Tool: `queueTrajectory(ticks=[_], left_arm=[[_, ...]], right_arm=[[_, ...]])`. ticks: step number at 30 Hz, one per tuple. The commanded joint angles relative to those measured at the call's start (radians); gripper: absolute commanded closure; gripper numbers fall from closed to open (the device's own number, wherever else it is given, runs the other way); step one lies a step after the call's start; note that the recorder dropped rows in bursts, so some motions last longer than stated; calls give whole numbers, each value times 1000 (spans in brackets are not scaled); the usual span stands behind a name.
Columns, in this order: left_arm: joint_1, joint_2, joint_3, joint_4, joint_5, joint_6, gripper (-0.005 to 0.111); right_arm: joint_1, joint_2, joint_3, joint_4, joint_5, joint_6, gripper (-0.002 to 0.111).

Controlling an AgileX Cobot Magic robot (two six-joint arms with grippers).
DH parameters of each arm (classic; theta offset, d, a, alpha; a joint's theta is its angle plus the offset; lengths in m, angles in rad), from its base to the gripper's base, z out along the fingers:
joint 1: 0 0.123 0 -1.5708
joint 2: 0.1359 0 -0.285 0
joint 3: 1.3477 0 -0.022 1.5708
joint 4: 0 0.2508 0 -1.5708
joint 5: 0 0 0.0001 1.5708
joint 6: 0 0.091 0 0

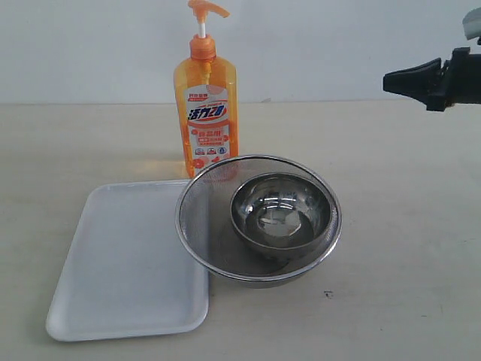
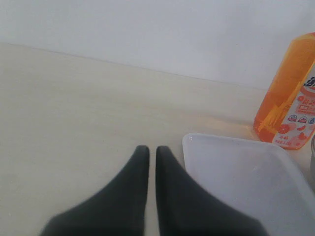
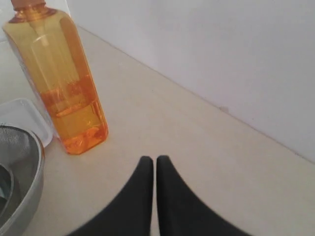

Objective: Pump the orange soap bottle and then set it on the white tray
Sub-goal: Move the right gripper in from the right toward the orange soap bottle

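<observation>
With right gripper (image 1: 388,81) and left gripper (image 2: 148,149) both shut empty, the right should press the pump head (image 1: 207,10) of the orange soap bottle (image 1: 205,113) squarely down, not sideways.

Three views, one scene.
The exterior view looks down from the near side toward the far wall (image 1: 338,45); the wrist views sit closer, left and right; all three catch the orange soap bottle (image 1: 205,113) and white tray (image 1: 120,263).

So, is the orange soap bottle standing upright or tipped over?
Upright: the orange soap bottle stands on its base, neck pointing straight up.
</observation>
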Motion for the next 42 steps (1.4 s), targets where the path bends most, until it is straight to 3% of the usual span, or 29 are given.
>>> queueTrajectory(ticks=[1, 8, 19, 21, 23, 24, 26, 27, 28, 42], left_arm=[[-5, -3, 3, -1, 2, 1, 102], [-5, -3, 3, -1, 2, 1, 102], [-5, -3, 3, -1, 2, 1, 102], [-5, -3, 3, -1, 2, 1, 102], [-5, -3, 3, -1, 2, 1, 102], [-5, -3, 3, -1, 2, 1, 102], [-5, -3, 3, -1, 2, 1, 102], [-5, -3, 3, -1, 2, 1, 102], [-5, -3, 3, -1, 2, 1, 102], [-5, -3, 3, -1, 2, 1, 102]], right_arm=[[-5, 26, -77, -99, -16, 72, 108], [18, 28, -82, -114, -16, 71, 108], [167, 28, -82, -111, 23, 69, 107], [174, 28, -82, -101, 27, 69, 101], [174, 28, -82, -85, 27, 73, 85], [174, 28, -82, -64, 32, 81, 61], [174, 28, -82, -39, 47, 113, 37], [174, 28, -82, -27, 58, 145, 13], [174, 28, -82, -26, 58, 147, 3], [174, 28, -82, -26, 43, 144, 4]])
